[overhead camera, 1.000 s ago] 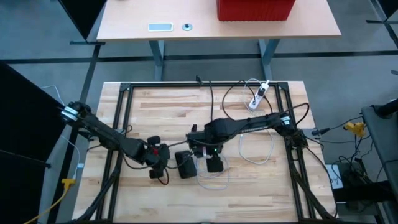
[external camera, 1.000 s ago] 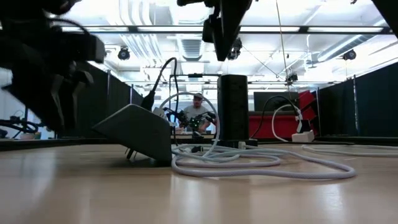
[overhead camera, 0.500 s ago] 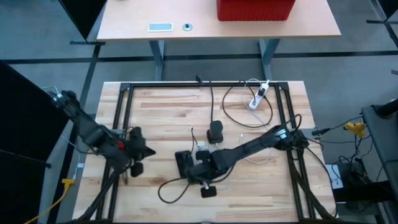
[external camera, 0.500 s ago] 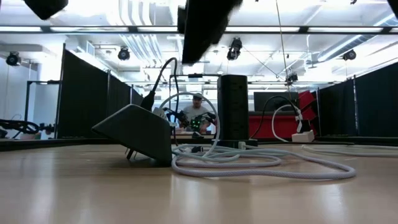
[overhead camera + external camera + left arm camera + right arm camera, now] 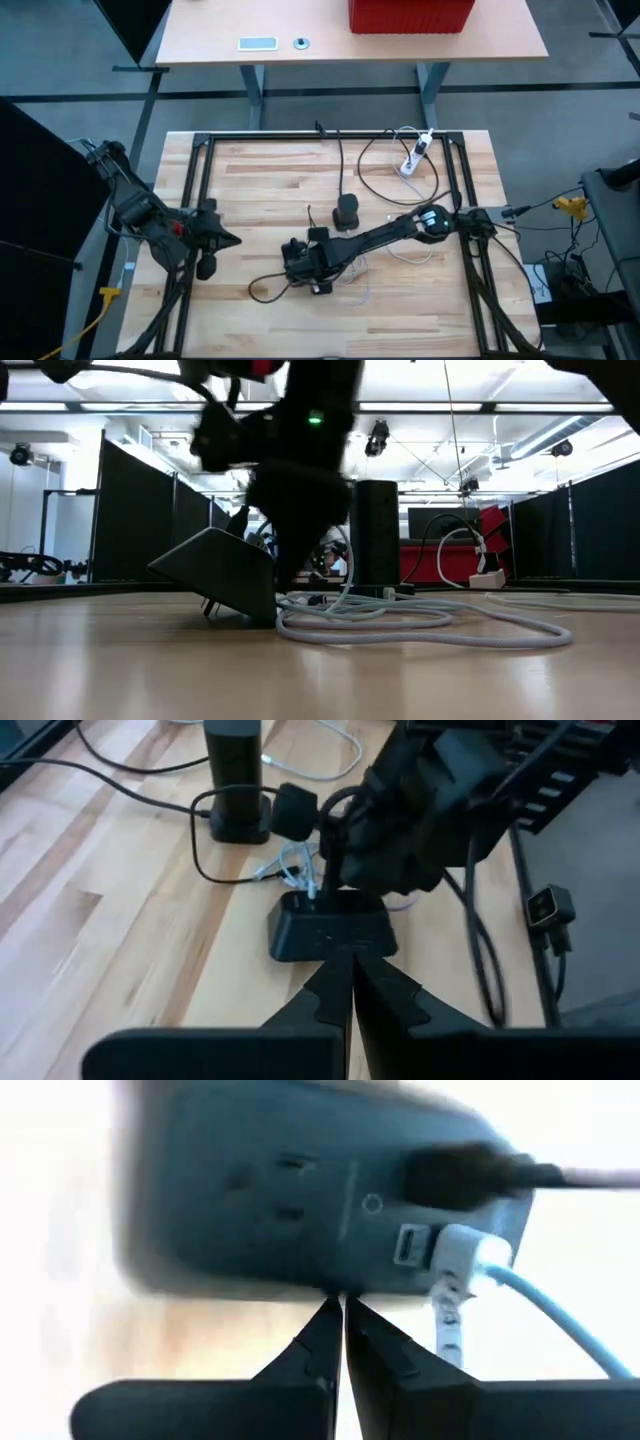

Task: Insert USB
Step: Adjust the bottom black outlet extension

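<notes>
Right wrist view showed the right gripper (image 5: 341,1312) clenched empty, just beside the dark wedge-shaped power hub (image 5: 330,1190), white USB plug (image 5: 462,1255) seated. Left gripper (image 5: 350,982) clenched empty at nine o'clock.

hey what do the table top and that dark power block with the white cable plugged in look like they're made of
Table top: pale wood planks, visible grain and seams, likely butcher block. Power block: dark, matte, smooth moulded casing, probably plastic. White cable: smooth, glossy jacket, likely rubbery plastic.

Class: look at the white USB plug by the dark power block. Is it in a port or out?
In. In the right wrist view the white USB plug sits seated in the power block, beside an empty port.
</notes>
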